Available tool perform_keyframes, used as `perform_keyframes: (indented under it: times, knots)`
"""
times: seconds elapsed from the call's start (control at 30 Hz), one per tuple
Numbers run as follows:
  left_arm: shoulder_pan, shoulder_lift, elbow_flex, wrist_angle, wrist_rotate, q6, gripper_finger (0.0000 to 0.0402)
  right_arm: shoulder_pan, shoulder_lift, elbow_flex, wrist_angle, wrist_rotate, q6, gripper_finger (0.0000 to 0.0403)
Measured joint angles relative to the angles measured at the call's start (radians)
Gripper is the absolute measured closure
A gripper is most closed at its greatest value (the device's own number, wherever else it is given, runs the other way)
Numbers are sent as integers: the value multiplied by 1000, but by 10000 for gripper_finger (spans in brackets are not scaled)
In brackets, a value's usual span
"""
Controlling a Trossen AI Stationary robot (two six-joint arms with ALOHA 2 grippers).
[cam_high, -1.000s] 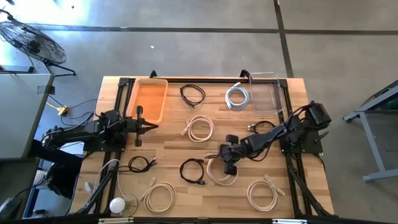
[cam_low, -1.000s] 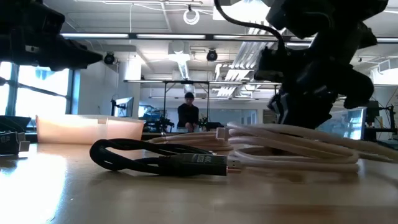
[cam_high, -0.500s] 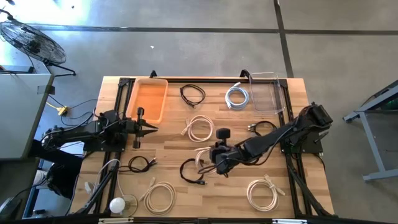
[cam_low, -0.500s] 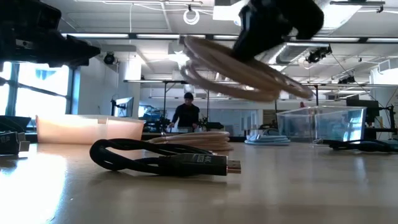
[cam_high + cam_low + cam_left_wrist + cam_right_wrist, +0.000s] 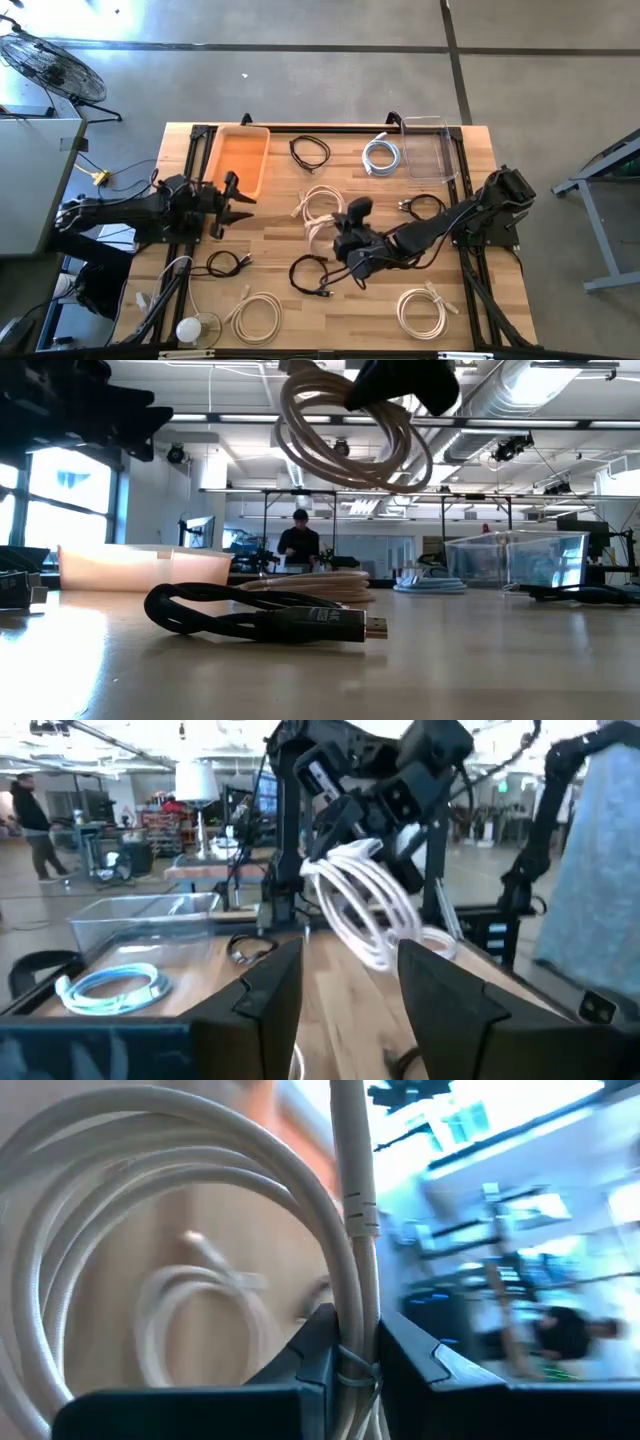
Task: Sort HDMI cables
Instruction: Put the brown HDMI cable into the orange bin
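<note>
My right gripper (image 5: 340, 240) hangs above the table's middle, shut on a cream HDMI cable coil (image 5: 345, 435) that is held high over the wood. Another cream coil (image 5: 322, 203) lies on the table just beyond it, and a black coil (image 5: 310, 275) lies nearer. My left gripper (image 5: 240, 203) stands open at the table's left, beside the orange tray (image 5: 240, 160), with nothing between its fingers (image 5: 270, 1000). Further coils lie flat: black (image 5: 310, 152), light blue (image 5: 381, 155), black (image 5: 225, 263), cream (image 5: 258, 315), cream (image 5: 423, 310). My right gripper pinches the cream coil's bundled strands (image 5: 352, 1342) between its two fingers, on one side of the loop by a thin tie. The fingers reach toward the table's left, slanting slightly down, and lie across the strands. The coil hangs upright below them, clear of the table.
A clear plastic bin (image 5: 430, 148) stands at the far right. A black cable (image 5: 420, 203) lies near the right arm. A white round object (image 5: 188, 328) sits at the near left corner. A person (image 5: 300, 545) stands in the room behind.
My right gripper has risen from the table with the cream coil and gone toward the left, rolling its wrist. The coil, first flat on the wood, is lifted clear and has turned upright. My left gripper has opened and tipped up a little.
</note>
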Motion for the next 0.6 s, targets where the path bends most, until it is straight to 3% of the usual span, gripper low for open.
perform_keyframes:
  times: [0.13, 0.27, 0.4, 0.6]
  knots:
    - [-18, 128, 1, 120, -31, -27, 240, 7, 0, 0, 69, 108, -128, 364]
    - [-84, 296, 1, 304, -133, -69, 240, 13, 0, 0, 172, 176, -268, 364]
    - [-147, 481, 26, 507, -168, -76, 240, 16, 0, 0, 260, 172, -367, 364]
    - [-219, 737, 186, 521, -125, -9, 240, 17, 0, 0, 332, 141, -431, 364]
